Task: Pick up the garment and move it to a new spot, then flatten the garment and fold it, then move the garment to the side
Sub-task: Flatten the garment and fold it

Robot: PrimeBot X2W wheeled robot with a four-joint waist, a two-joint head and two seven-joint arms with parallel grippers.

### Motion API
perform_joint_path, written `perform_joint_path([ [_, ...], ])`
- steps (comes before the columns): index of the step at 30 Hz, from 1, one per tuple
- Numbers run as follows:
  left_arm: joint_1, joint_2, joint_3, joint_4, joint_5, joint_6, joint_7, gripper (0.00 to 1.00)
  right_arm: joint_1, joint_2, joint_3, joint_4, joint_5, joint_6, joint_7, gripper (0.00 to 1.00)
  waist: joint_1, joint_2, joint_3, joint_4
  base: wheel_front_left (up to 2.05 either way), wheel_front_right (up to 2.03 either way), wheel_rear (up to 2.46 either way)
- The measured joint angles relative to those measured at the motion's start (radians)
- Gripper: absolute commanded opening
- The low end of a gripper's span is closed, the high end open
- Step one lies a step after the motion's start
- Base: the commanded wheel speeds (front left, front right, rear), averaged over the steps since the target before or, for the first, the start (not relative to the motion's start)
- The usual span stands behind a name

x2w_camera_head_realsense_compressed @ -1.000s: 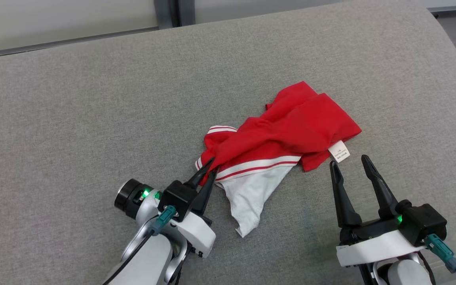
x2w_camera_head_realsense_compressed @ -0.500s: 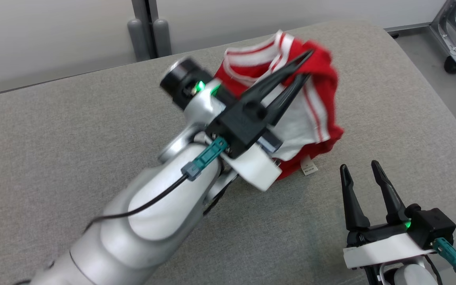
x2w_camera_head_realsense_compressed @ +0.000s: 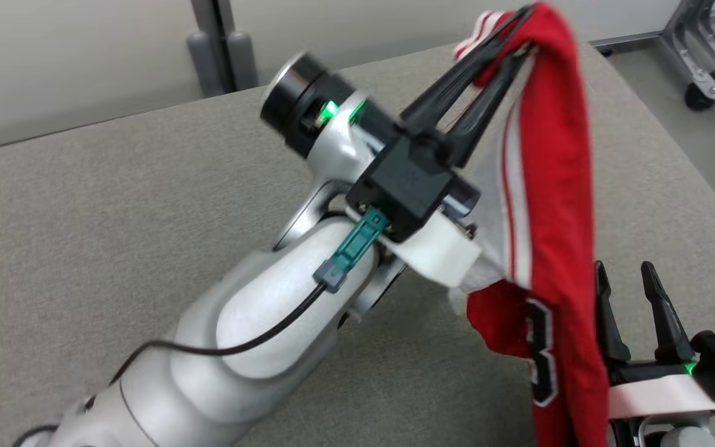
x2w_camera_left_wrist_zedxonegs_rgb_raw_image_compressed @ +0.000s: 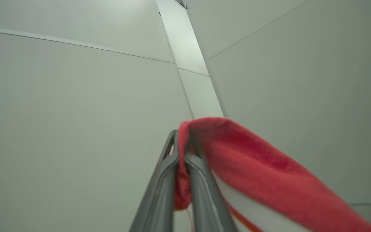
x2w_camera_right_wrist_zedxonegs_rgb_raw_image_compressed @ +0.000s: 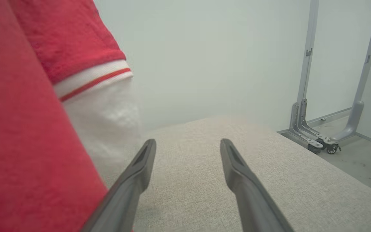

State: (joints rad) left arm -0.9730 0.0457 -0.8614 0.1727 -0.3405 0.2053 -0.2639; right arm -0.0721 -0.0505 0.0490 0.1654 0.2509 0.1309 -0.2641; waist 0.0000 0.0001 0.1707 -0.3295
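Left gripper (x2w_camera_head_realsense_compressed: 524,31): closed on a fold of the garment (x2w_camera_head_realsense_compressed: 556,186) and raised high over the grey padded surface (x2w_camera_head_realsense_compressed: 115,205), fingers slanting up and to the right. In the left wrist view the red cloth sits pinched between the two fingers of the left gripper (x2w_camera_left_wrist_zedxonegs_rgb_raw_image_compressed: 180,145) and drapes off to the right (x2w_camera_left_wrist_zedxonegs_rgb_raw_image_compressed: 253,167).

Garment: red jersey with white and red striped trim, hanging in a long drop from the fingertips. A black numeral (x2w_camera_head_realsense_compressed: 540,347) with a white outline shows on its lower part. Its lower end runs out of the head view's bottom edge, so contact with the surface cannot be told.

Right gripper (x2w_camera_head_realsense_compressed: 624,270): fingers spread wide, holding nothing, low at the right. The hanging cloth passes just to its left, partly in front of it. In the right wrist view the open fingers of the right gripper (x2w_camera_right_wrist_zedxonegs_rgb_raw_image_compressed: 188,143) point across the padded surface (x2w_camera_right_wrist_zedxonegs_rgb_raw_image_compressed: 204,180), with red cloth (x2w_camera_right_wrist_zedxonegs_rgb_raw_image_compressed: 27,145) close on the left.

Change over the last second: the garment lay crumpled on the surface, with the left gripper shut on its near-left edge; it now hangs in the air. The right gripper has kept its wide spread.

Camera: the head view has shifted since then, and now takes in a wheeled metal frame (x2w_camera_head_realsense_compressed: 705,68) at the upper right.
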Motion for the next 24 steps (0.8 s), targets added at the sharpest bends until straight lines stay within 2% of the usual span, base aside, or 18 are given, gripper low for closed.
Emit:
perform_joint_path([
  [3,0.142,0.028,0.044,0.02,0.04,-0.003,0.0,0.0,0.022,0.002,-0.028,0.002,-0.015,0.0,0.0,1.0,0.0,0.0,0.023,0.042,0.0,0.0,0.0],
  [8,0.383,0.128,0.149,0.053,0.081,-0.012,0.0,0.0,0.034,0.002,-0.06,-0.002,-0.027,0.0,0.0,1.0,0.0,0.0,0.049,0.111,0.0,0.0,0.0],
  [13,0.582,0.198,0.272,0.083,0.097,-0.02,0.001,0.0,0.031,0.002,-0.066,-0.011,-0.036,0.0,0.0,1.0,0.0,0.0,0.057,0.157,0.0,0.0,0.0],
  [17,0.696,0.22,0.379,0.083,0.105,-0.017,0.001,0.0,0.03,0.002,-0.076,-0.014,-0.042,0.0,0.0,1.0,0.0,0.0,0.054,0.183,0.0,0.0,0.0],
  [18,0.74,0.229,0.444,0.078,0.111,-0.01,0.001,0.0,0.031,0.002,-0.089,-0.015,-0.046,0.0,0.0,1.0,0.0,0.0,0.054,0.196,0.0,0.0,0.0],
  [20,0.774,0.233,0.502,0.075,0.117,-0.01,0.001,0.0,0.031,0.001,-0.103,-0.014,-0.048,0.0,0.0,1.0,0.0,0.0,0.058,0.206,0.0,0.0,0.0],
  [24,0.839,0.219,0.552,0.05,0.147,0.007,0.001,0.0,0.033,0.002,-0.107,-0.011,-0.051,0.0,0.0,1.0,0.0,0.0,0.065,0.218,0.0,0.0,0.0],
])
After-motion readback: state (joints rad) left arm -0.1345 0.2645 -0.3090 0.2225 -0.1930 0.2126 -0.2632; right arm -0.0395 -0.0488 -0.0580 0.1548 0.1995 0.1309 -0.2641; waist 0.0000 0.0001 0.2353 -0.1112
